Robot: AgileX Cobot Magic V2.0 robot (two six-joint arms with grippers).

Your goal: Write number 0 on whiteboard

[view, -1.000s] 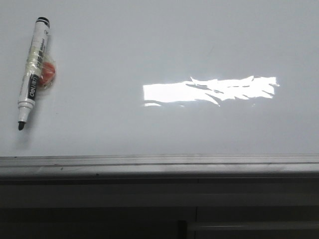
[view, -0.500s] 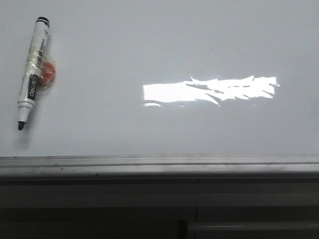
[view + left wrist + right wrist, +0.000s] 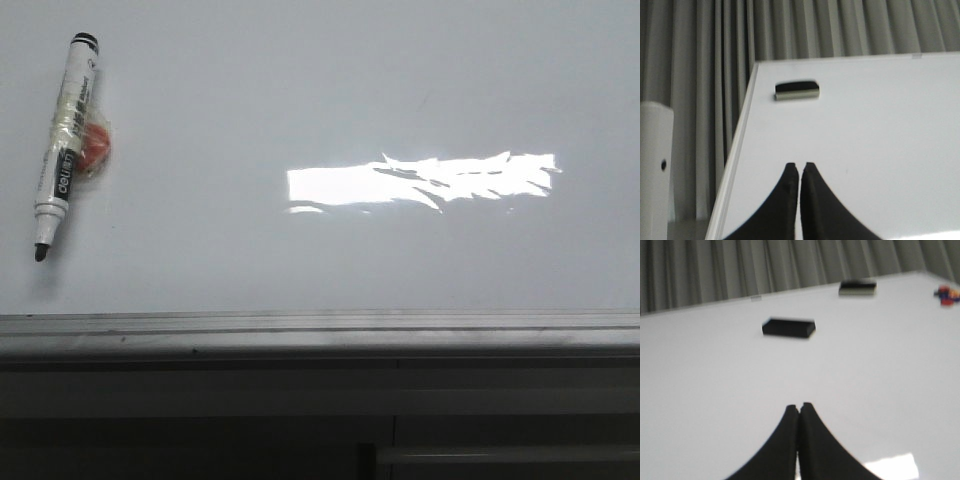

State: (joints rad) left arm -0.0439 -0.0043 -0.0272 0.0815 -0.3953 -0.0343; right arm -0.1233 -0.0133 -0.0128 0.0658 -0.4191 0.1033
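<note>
The whiteboard (image 3: 330, 90) fills the front view, glossy white with a grey frame strip (image 3: 320, 325) along its near edge. No number 0 shows on it. A white marker (image 3: 65, 145) with a bare black tip lies at the board's left, tip toward the near edge, an orange-red lump (image 3: 96, 148) taped beside it. Neither gripper shows in the front view. My left gripper (image 3: 799, 166) is shut and empty above the board near its left edge. My right gripper (image 3: 800, 406) is shut and empty above the board.
A bright glare patch (image 3: 420, 180) lies mid-board. A black eraser block (image 3: 788, 327) and a second block (image 3: 857, 287) sit farther back, one also in the left wrist view (image 3: 797, 90). Small orange and blue pieces (image 3: 947, 294) lie at the far right. Grey curtains hang behind.
</note>
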